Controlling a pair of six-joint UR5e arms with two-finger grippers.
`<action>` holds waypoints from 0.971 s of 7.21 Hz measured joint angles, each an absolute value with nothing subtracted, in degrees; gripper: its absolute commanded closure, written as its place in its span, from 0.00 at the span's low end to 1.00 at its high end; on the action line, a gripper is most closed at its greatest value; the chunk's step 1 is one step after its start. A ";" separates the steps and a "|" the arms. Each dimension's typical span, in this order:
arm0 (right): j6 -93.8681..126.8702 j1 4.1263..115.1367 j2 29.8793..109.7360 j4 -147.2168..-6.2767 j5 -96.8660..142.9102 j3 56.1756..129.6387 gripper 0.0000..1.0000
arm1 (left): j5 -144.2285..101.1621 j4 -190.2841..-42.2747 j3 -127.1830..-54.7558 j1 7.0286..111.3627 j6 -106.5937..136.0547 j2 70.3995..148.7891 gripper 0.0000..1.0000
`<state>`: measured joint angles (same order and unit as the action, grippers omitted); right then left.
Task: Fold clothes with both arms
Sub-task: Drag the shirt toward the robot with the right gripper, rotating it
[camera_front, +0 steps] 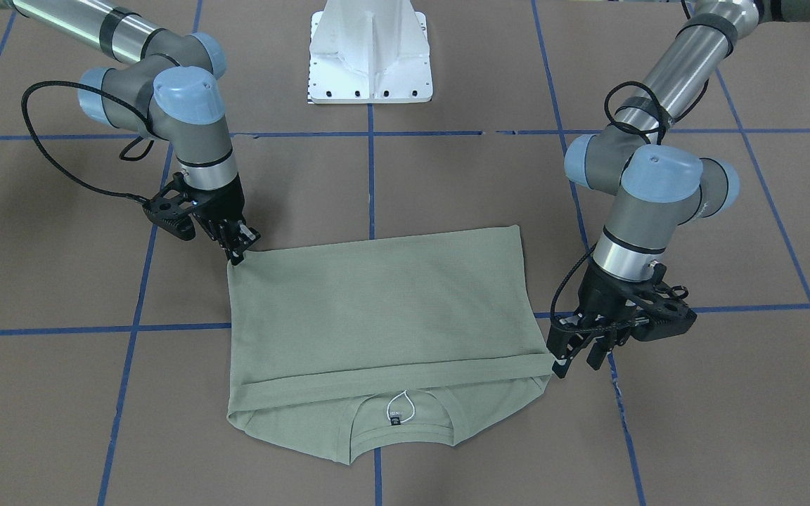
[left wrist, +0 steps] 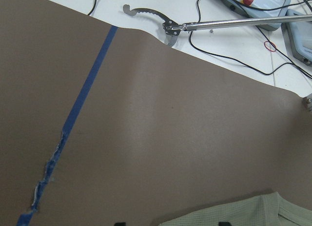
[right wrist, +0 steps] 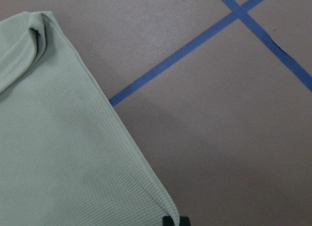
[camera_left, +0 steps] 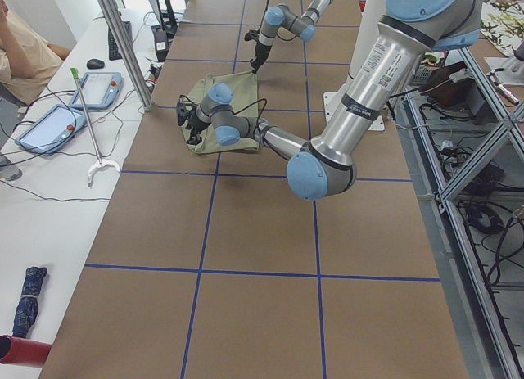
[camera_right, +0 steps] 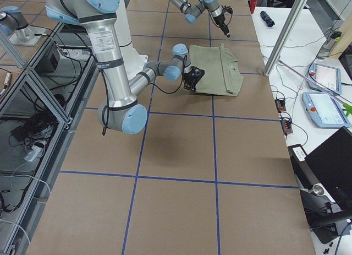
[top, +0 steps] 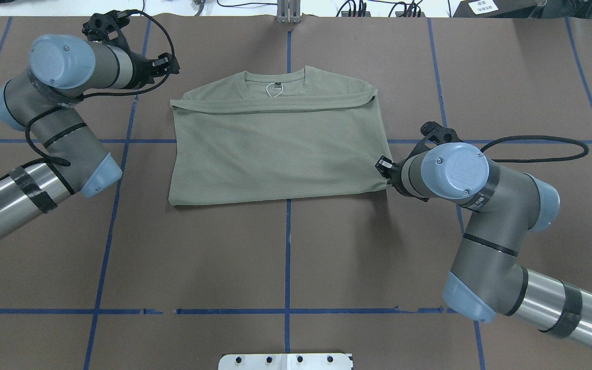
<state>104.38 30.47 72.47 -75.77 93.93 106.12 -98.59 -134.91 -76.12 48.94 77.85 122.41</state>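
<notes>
In the front view, the green shirt (camera_front: pixel 377 309) lies folded in the middle of the brown table (camera_front: pixel 447 183), with its collar (camera_front: pixel 405 429) on the side far from the robot. The right gripper (camera_front: pixel 238 254) is closed on the shirt's near right corner. The left gripper (camera_front: pixel 575 362) has its jaws wide apart at the far left end of the fold. From overhead, that near right corner is drawn up to the right gripper. In the left wrist view, only the shirt's edge shows between the wide jaws. In the right wrist view, the corner runs into the closed fingertips (right wrist: pixel 170 221).
</notes>
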 measured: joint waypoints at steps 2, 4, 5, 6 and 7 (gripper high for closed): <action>107.93 27.54 78.74 -78.25 99.46 115.98 1.00 | -102.40 -135.07 -78.04 48.98 78.09 122.38 0.29; 114.18 21.81 82.48 -82.74 108.29 124.30 1.00 | -110.54 -134.95 -82.28 49.01 78.51 121.35 0.29; 117.04 16.99 83.22 -85.51 110.31 126.83 1.00 | -114.10 -134.86 -85.11 48.99 78.66 119.80 0.28; 118.57 12.03 83.83 -89.19 111.15 129.18 0.02 | -116.83 -134.70 -88.21 48.94 79.15 117.89 0.28; 119.63 7.68 84.25 -91.84 111.24 130.55 0.00 | -118.99 -134.53 -90.35 48.80 81.29 116.75 0.28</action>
<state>119.63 7.68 84.25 -91.84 111.24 130.55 -118.99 -134.53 -90.35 48.80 81.29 116.75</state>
